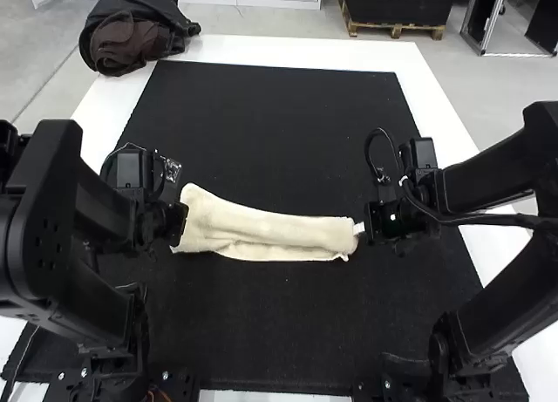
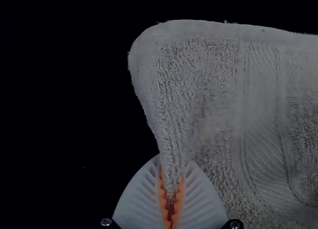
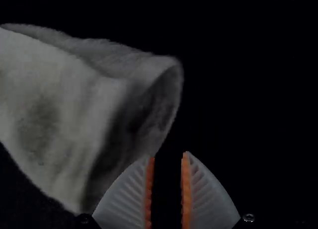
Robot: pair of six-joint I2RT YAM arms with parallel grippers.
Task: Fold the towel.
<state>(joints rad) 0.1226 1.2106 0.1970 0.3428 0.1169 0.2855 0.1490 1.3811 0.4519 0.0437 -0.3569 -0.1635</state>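
Here's the cream towel, lying across the middle of the black mat in a long, narrow fold, layers showing along its near side, its left end spreading a little wider. At that end the left gripper is closed on the towel: in its wrist view a narrow bit of edge is pinched between the orange pads, and the held part disappears down between them. Over at the other end, the right gripper stands slightly open, a plain dark gap between its pads; the towel's end sits right by one finger, and whether they touch, I can't tell. That end gapes into a shadowed hollow, its inner layers lost in the dark. Up in the high view, dark housings cover much of the left gripper, and a small patterned piece by that wrist is too tiny to make out. Mat stretches well beyond the towel to the white table's far rim, with more on the near side, between the arms. A dark bundle slumps over the far left corner.
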